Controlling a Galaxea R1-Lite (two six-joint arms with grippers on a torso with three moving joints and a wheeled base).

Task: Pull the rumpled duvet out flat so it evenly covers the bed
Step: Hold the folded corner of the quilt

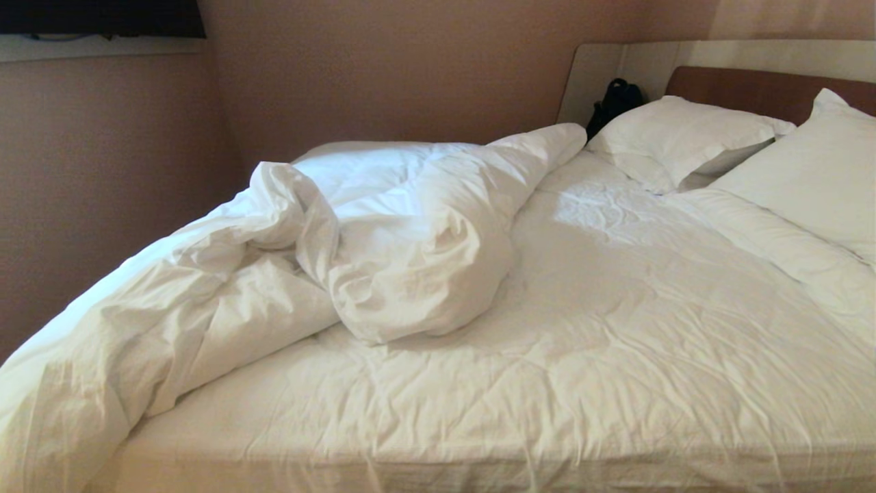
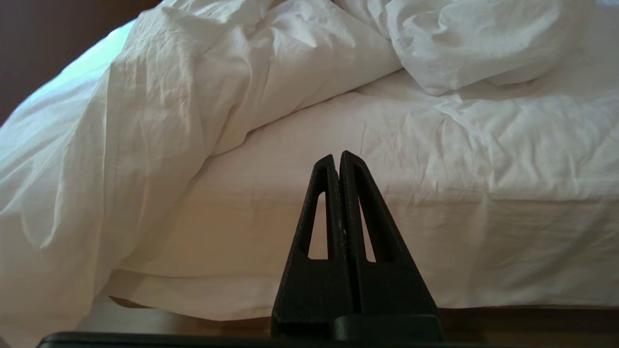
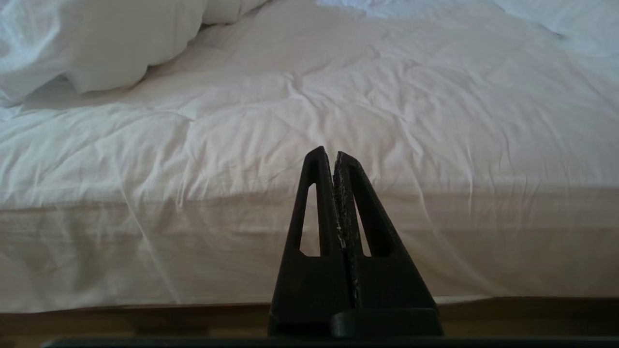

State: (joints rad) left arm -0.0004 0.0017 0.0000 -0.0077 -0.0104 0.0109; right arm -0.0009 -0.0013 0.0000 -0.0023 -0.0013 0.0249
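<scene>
The duvet (image 1: 383, 233) lay bunched on the bed's (image 1: 616, 329) left side, apart from the clenched, empty left gripper (image 2: 337, 157) and right gripper (image 3: 329, 153).

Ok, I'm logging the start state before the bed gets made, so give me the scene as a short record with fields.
duvet: bunched in a twisted heap on the bed's left half, one end hanging over the left edge
bed: right half bare down to the wrinkled sheet
pillows: two at the headboard, far right
dark object: by the wall beside the far pillow, cannot tell what
left gripper: shut, empty, short of the bed's side
right gripper: shut, empty, short of the bed's side
task progress: not begun
</scene>
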